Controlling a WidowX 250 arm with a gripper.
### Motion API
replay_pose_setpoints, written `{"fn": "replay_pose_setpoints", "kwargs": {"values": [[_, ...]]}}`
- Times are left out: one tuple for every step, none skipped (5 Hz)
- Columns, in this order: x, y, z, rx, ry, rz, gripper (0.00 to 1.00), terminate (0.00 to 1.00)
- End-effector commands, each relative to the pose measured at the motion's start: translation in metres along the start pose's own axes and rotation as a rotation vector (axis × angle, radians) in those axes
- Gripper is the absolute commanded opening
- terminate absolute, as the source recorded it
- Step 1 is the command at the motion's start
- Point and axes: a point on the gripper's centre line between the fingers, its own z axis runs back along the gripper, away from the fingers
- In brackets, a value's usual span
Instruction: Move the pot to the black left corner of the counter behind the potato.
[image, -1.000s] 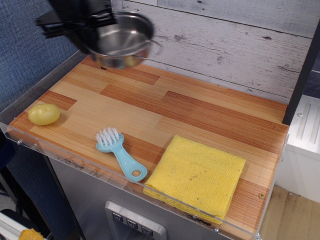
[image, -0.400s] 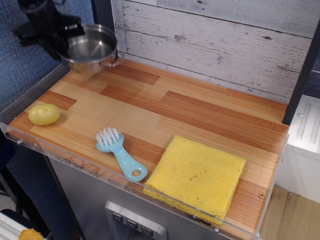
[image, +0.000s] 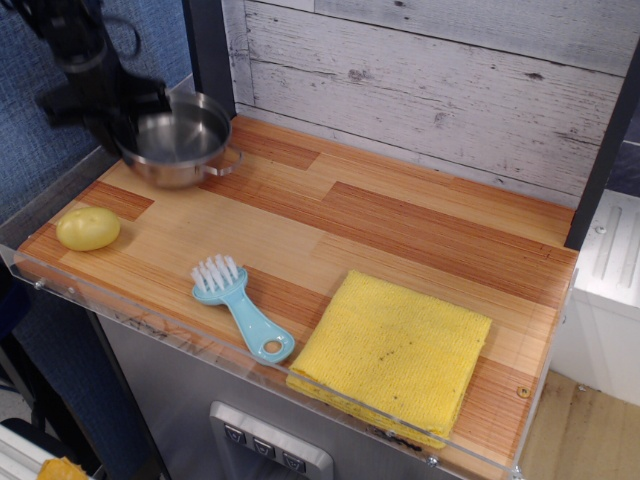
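Note:
The shiny steel pot (image: 183, 140) is at the back left of the wood-plank counter (image: 400, 230), low over it or resting on it; I cannot tell which. My black gripper (image: 112, 108) is shut on the pot's left rim, partly blurred. The thick black post (image: 208, 50) of the left corner stands just behind the pot against the whitewashed wall. The pale-yellow potato (image: 88, 228) lies near the counter's front left edge, in front of the pot and apart from it.
A light-blue brush (image: 238, 306) lies at the front middle. A yellow square cloth (image: 398, 352) lies at the front right. A thinner dark post (image: 608, 150) stands at the right edge. A clear acrylic lip runs along the front.
My gripper has carried the pot left and down, from high in front of the wall to low at the back left corner behind the potato.

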Motion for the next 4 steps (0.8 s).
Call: {"fn": "replay_pose_setpoints", "kwargs": {"values": [[-0.0092, 0.0026, -0.0068, 0.025, -0.005, -0.023, 0.00, 0.00], [-0.0111, 0.0036, -0.0094, 0.015, 0.009, -0.013, 0.00, 0.00], [-0.0097, 0.0042, -0.0075, 0.013, 0.015, -0.014, 1.00, 0.00], [-0.0112, 0.0060, -0.0051, 0.015, 0.017, -0.009, 1.00, 0.00]]}}
